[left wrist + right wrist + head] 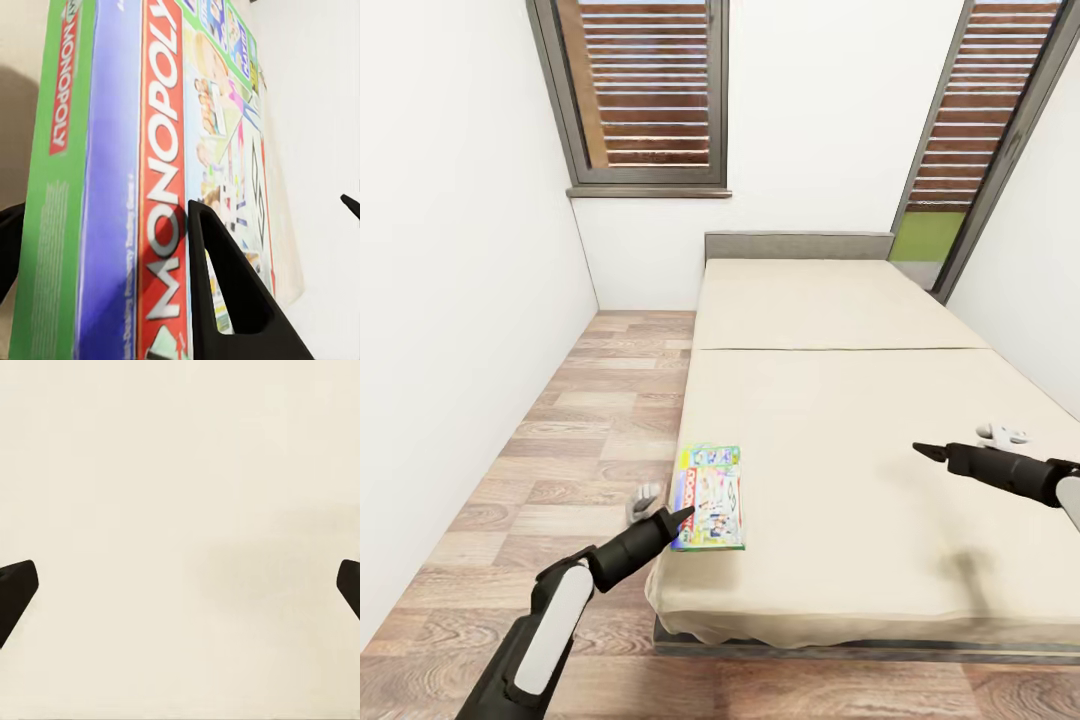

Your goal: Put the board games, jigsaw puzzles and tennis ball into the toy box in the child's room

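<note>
Left gripper (682, 516) fingers (225, 300) straddled the Monopoly box's (709, 497) near-left edge, closed, pinching it. The box's long axis ran toward 12 o'clock. The right gripper (922, 449), spread, hovered over bare mattress (840, 400), well apart at 3 o'clock.

The right arm (1020, 472) is cut by the head view's edge at 3 o'clock. In the left wrist view the near end of the board game (150, 187) is blurred, and a black finger (225, 292) hides its lower print.
</note>
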Controlling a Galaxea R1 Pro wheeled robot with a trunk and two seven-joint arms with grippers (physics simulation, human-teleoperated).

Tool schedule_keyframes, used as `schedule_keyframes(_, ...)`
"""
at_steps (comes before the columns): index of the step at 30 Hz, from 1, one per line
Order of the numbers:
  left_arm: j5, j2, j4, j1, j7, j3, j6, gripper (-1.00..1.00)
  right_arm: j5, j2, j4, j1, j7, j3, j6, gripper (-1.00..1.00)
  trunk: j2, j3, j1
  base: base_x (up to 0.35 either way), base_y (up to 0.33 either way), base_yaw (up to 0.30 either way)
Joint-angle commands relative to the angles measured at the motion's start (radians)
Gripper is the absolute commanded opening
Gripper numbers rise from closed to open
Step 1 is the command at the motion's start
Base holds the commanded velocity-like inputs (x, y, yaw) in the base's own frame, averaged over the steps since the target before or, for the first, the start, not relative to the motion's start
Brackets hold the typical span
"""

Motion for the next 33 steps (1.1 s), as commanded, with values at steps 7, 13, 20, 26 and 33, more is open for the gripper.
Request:
schedule_keyframes(7,0.008,0.003,-0.182,0.118,0.118,0.003,0.015,-1.0,-0.021,0.005,-0.036,0.003,0.111,0.007,0.111,1.0,0.021,0.009,-0.012,-0.013,0.0,0.0)
schedule_keyframes(13,0.02,0.004,-0.24,0.168,0.129,0.004,0.017,-1.0,-0.023,0.007,-0.051,0.003,0.188,0.009,0.157,1.0,0.063,0.027,-0.035,-0.001,0.0,0.0)
schedule_keyframes(20,0.025,0.002,-0.267,0.193,0.136,0.005,0.018,-1.0,-0.023,0.019,-0.081,0.017,0.231,0.01,0.179,1.0,0.112,0.049,-0.062,0.0,0.0,-0.014)
schedule_keyframes(26,0.04,0.008,-0.274,0.202,0.139,0.009,0.018,-1.0,-0.023,0.076,-0.112,0.03,0.245,0.01,0.187,1.0,0.154,0.068,-0.085,0.0,0.0,-0.013)
schedule_keyframes(33,0.042,0.01,-0.274,0.202,0.139,0.01,0.018,-1.0,-0.024,0.081,-0.113,0.031,0.247,0.011,0.191,1.0,0.203,0.091,-0.111,0.0,0.0,0.0)
